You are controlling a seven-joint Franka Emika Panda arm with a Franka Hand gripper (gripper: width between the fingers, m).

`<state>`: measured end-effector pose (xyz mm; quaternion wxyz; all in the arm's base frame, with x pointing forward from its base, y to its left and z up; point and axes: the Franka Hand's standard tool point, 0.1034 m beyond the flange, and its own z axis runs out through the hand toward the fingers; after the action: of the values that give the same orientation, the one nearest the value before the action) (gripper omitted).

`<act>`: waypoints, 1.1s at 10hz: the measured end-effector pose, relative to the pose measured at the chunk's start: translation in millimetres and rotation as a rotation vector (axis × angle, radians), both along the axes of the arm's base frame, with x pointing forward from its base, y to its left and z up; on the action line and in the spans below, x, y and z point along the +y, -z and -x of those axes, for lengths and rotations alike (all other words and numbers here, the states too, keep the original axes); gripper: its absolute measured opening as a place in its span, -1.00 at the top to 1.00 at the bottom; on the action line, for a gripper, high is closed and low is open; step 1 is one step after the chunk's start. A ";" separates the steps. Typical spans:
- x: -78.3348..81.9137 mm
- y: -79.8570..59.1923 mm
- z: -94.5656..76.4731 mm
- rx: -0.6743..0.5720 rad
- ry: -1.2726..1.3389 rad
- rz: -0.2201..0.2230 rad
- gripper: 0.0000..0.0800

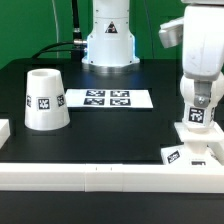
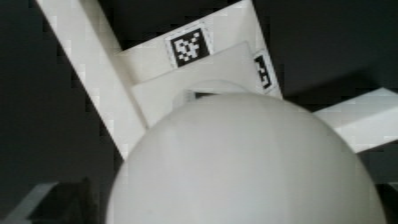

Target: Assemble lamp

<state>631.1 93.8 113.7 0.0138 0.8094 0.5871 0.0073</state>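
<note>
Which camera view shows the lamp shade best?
The exterior view: the shade stands whole on the black table, wide end down, at that view's left. The wrist view does not show it; the bulb and the base fill it.

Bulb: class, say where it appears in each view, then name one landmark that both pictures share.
Exterior view: the bulb is near the exterior view's right edge, standing at the base block, under the arm.
Wrist view: the bulb fills the foreground as a large rounded white dome.
Shared landmark: the base block with its square tags.
</note>
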 end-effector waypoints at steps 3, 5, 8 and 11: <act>-3.1 2.3 -0.1 0.003 -0.280 0.033 -0.75; -5.0 2.2 -0.6 0.006 -0.437 0.060 -0.75; -7.1 2.3 -0.3 0.017 -0.588 0.072 -0.75; -8.1 2.4 -0.4 0.016 -0.573 0.072 -0.43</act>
<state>631.5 85.7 111.3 0.0351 0.6094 0.7919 -0.0164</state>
